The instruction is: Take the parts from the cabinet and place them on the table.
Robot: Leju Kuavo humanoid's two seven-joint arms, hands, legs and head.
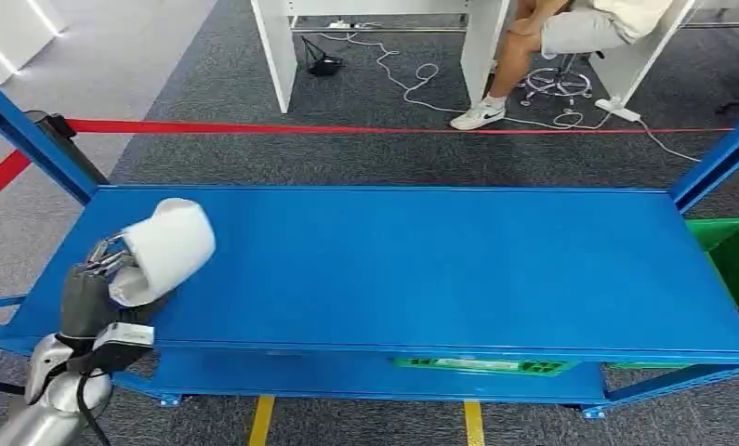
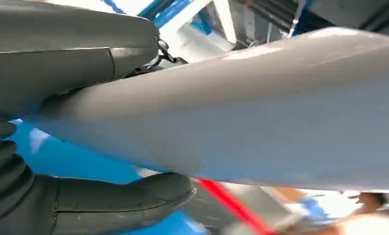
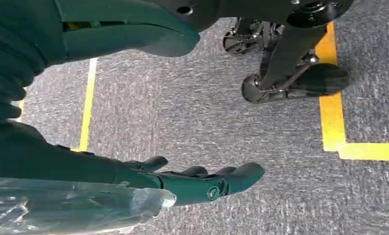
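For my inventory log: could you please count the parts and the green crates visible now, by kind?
White part, held by the left hand above the blue shelf: 1
Green crates: 2
Total: 3

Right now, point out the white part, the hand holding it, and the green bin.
white part (image 1: 170,243), head view, on its broad curved side.
left hand (image 1: 91,297), head view, on the dark back of the hand.
green bin (image 1: 732,251), head view, on its inner wall.

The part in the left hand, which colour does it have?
White. The part in the left hand shows best in the head view, above the blue table.
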